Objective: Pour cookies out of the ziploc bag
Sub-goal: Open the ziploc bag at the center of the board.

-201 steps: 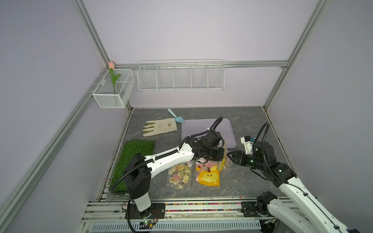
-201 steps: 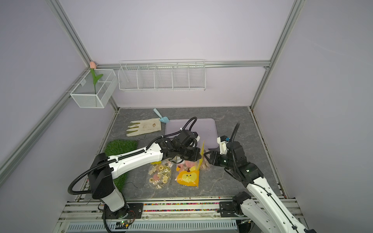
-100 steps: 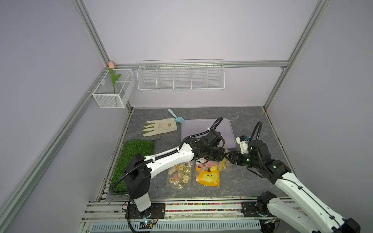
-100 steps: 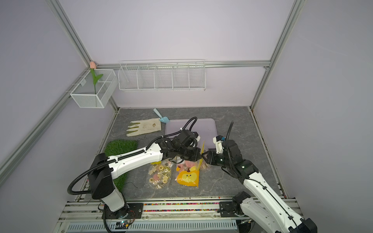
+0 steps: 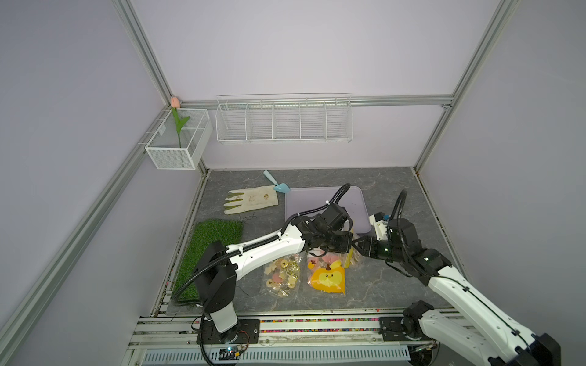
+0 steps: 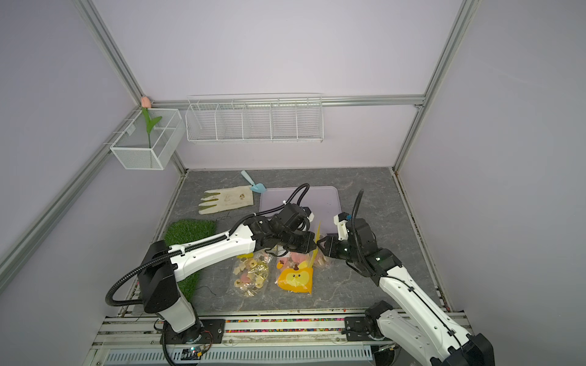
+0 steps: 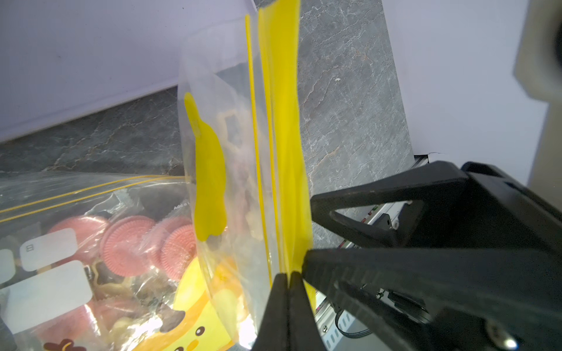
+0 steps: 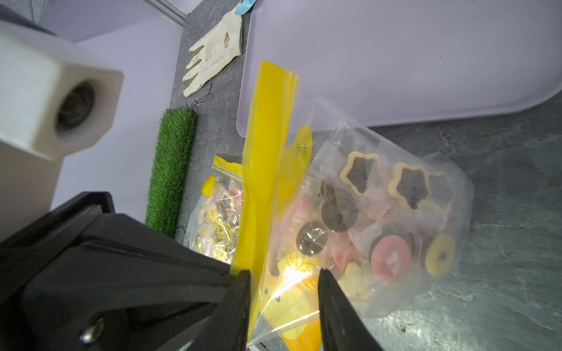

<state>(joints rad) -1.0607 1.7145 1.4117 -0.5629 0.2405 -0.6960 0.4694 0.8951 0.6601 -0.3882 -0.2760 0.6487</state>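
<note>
— Both on the bag (image 8: 349, 146) yet?
— L gripper (image 7: 287, 275) yes: pinched tight on its yellow zip strip (image 7: 281, 91), strip standing upright. R gripper (image 8: 284, 273) no: jaws apart, strip + film between them, tips right beside L's.
— Cookies (image 8: 389, 258)?
— Inside bag, pink + cream + dk brown, just past R gripper tips; bag belly on worktop (image 8: 501, 243).
</note>
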